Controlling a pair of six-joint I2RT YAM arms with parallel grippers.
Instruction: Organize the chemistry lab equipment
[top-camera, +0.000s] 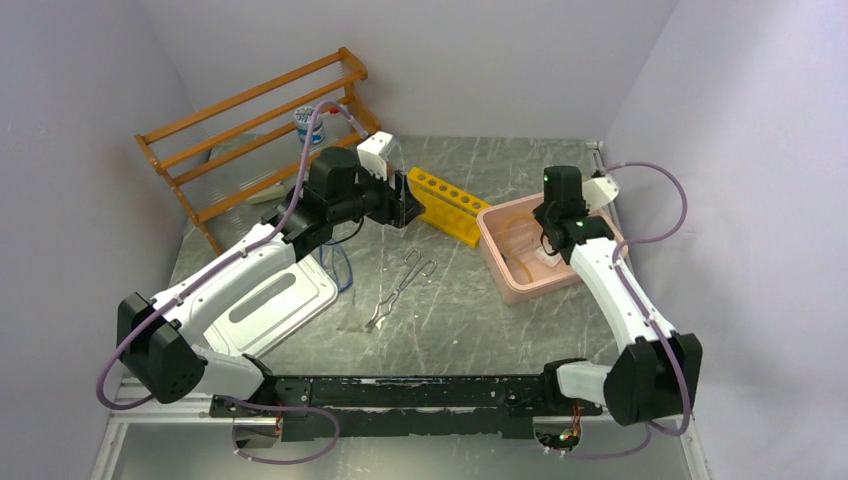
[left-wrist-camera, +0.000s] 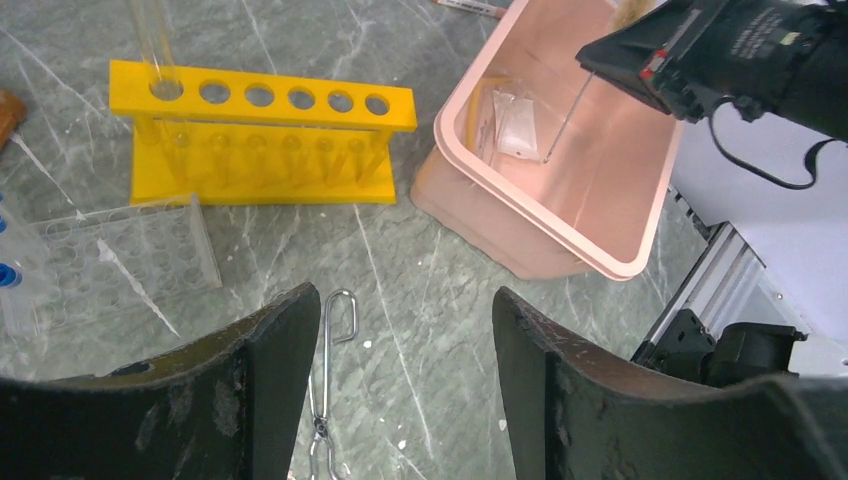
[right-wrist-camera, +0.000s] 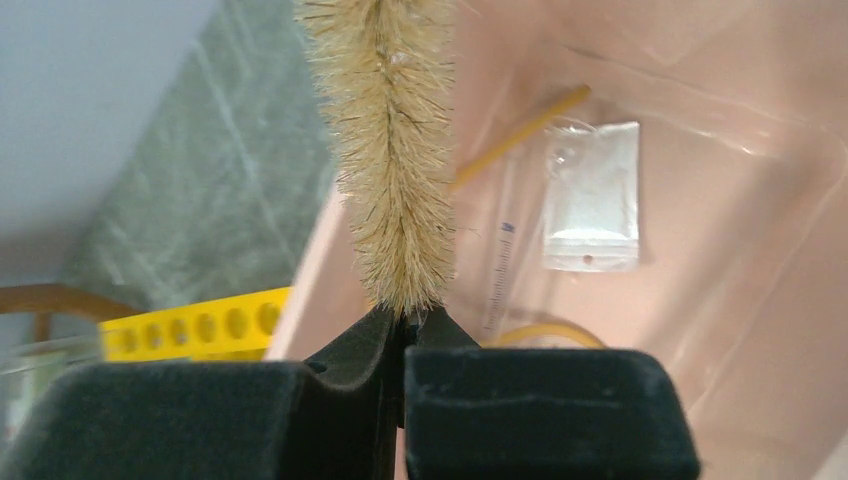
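My right gripper (right-wrist-camera: 405, 325) is shut on the base of a tan bristle brush (right-wrist-camera: 390, 150) and holds it over the pink bin (right-wrist-camera: 760, 200). In the bin lie a white flat packet (right-wrist-camera: 592, 200), a tan rubber hose (right-wrist-camera: 520, 130) and a clear graduated tube (right-wrist-camera: 500, 260). My left gripper (left-wrist-camera: 400, 310) stands open above the table with nothing between its fingers. The metal tweezers (left-wrist-camera: 325, 380) lie on the table well below that gripper. One clear tube (left-wrist-camera: 155, 40) stands in the end hole of the yellow rack (left-wrist-camera: 260, 140). A blue cord loop (top-camera: 340, 265) lies under the left arm.
The wooden shelf rack (top-camera: 260, 130) stands at the back left, with a small blue-based cylinder (top-camera: 308, 122) behind it. A white tray (top-camera: 270, 300) lies under the left arm. A clear plastic rack (left-wrist-camera: 110, 260) lies beside the yellow one. The pink bin (top-camera: 500, 225) sits right of centre.
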